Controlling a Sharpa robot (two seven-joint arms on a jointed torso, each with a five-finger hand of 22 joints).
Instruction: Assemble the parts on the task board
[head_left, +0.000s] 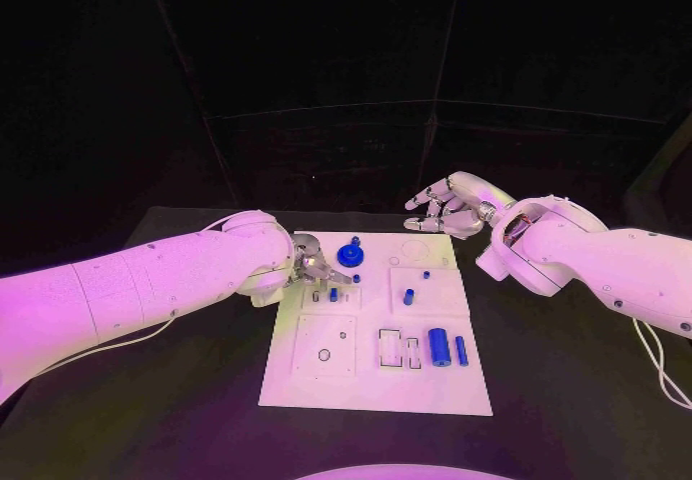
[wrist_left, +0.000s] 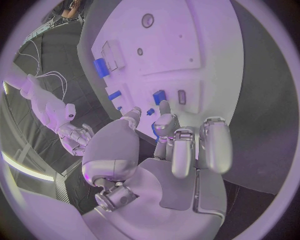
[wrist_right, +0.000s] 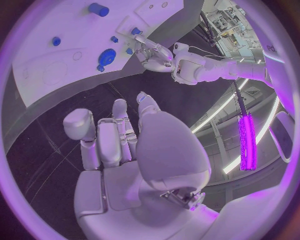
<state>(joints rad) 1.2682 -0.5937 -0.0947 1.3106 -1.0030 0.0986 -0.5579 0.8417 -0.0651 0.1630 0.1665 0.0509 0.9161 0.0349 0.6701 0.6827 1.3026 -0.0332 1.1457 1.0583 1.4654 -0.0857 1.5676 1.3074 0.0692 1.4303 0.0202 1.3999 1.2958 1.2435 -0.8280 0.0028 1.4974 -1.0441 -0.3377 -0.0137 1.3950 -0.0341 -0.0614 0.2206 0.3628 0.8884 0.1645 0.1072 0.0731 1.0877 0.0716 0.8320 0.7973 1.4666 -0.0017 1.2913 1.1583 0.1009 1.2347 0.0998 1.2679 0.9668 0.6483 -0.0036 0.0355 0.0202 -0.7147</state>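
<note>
The flat white rectangular task board (head_left: 378, 340) lay in the middle of the black desk (head_left: 577, 400), and the assembly looked only partly done. A round blue gear-like part (head_left: 351, 254) stood seated near the board's far edge, and a few small blue pegs (head_left: 408, 296) stood in sockets in the middle rows, so those places seemed filled. Nearer the robot, a stubby blue cylinder (head_left: 438, 346) and a slim blue rod (head_left: 462, 350) lay loose on the board beside empty rectangular slots, and a round recess on the board's left half also stood open — these were judged to be the work left. The silver left hand (head_left: 309, 262) hung low over the board's far-left corner, just beside the blue gear; in the left wrist view its fingers (wrist_left: 187, 150) were curled forward over a small blue peg (wrist_left: 159, 96), but whether they pinched anything could not be told. The silver right hand (head_left: 450, 208) hovered above the desk beyond the board's far-right corner, well apart from every part, its fingers loosely spread and holding nothing — it appeared to be waiting. By these signs the task stood somewhere near its middle, with the larger loose pieces yet to be seated.
</note>
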